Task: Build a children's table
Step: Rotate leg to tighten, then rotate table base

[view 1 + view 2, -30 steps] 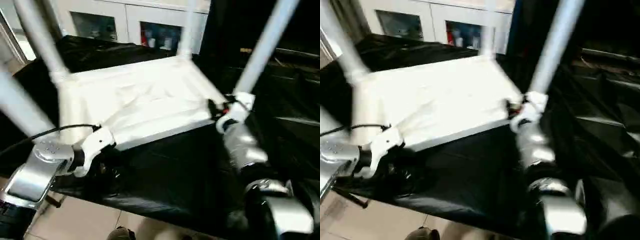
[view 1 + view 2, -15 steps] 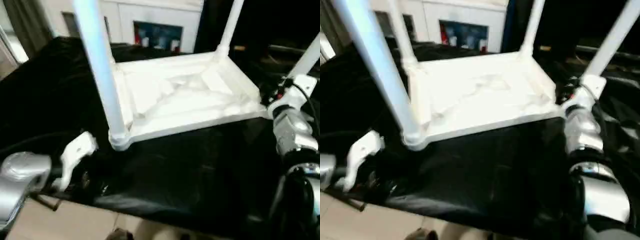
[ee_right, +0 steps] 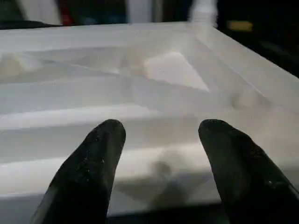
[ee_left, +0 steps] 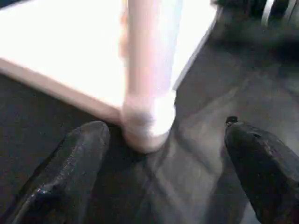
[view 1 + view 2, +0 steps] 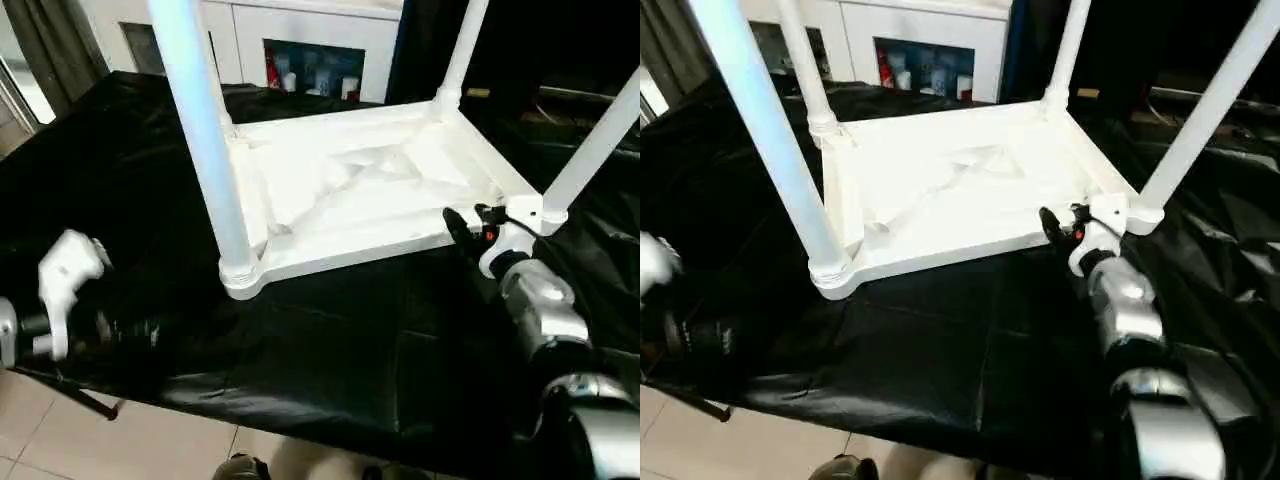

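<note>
- Table (image 5: 370,200) lies upside down on the black cloth (image 5: 300,340), all four legs seated and pointing up.
- Right gripper (image 3: 159,154) spread wide, empty, at the near rim; left gripper (image 4: 159,172) wide, empty, facing the near-left leg (image 5: 205,140).
- Likely next: check each socket is fully home, then grip the rim evenly before flipping.

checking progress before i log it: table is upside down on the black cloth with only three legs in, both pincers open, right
Not quite: four legs are in, not three, one at each corner of the children's table, as the right eye view shows. The rest holds: upside down on the black cloth, left pincer and right pincer open.
</note>
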